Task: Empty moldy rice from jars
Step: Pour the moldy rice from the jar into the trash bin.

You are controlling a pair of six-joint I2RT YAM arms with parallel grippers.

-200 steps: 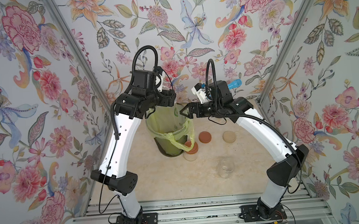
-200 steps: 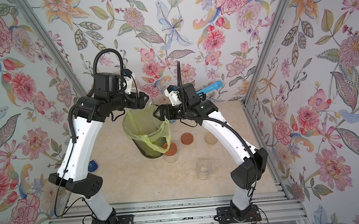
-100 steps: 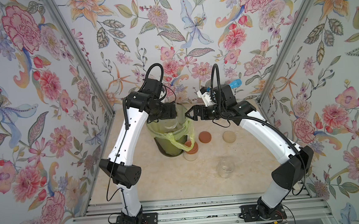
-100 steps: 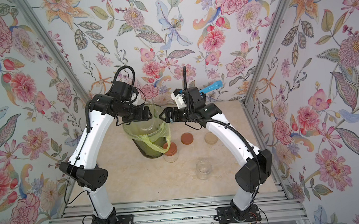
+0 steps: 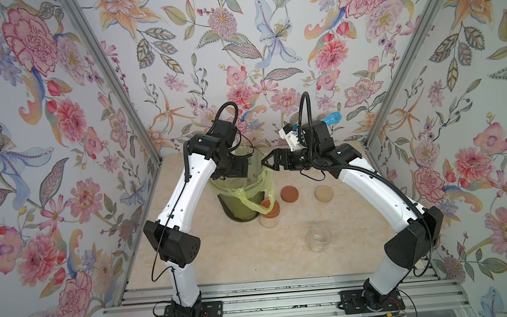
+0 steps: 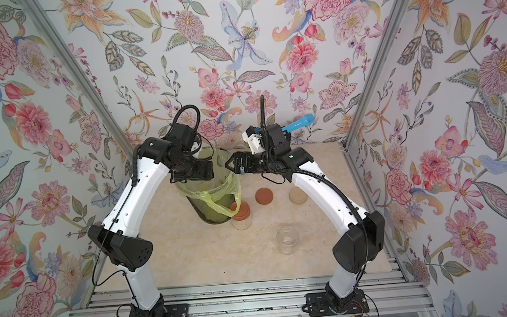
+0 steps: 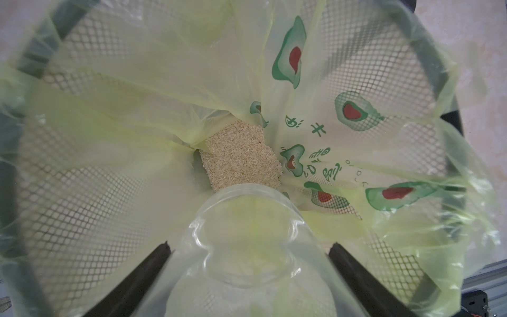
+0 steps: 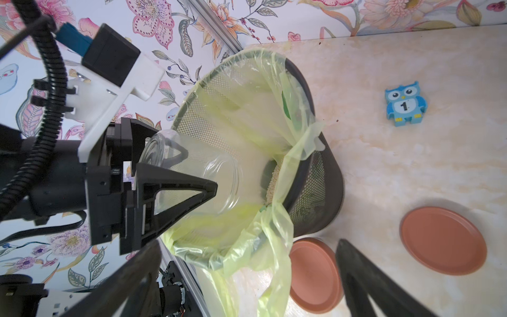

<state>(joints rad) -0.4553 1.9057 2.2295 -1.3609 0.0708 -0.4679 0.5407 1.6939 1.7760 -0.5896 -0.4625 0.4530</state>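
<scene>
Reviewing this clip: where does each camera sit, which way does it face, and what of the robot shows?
Both top views: high above the arm bases, looking down and back at the table; both arms show whole.
Left wrist: on the left arm, looking down into the bin at the rice; left jaws grip a clear jar.
Right wrist: on the right arm, facing the bin and that jar; right jaws open, empty.
Shared: both wrist views show jar, bin and rice.
</scene>
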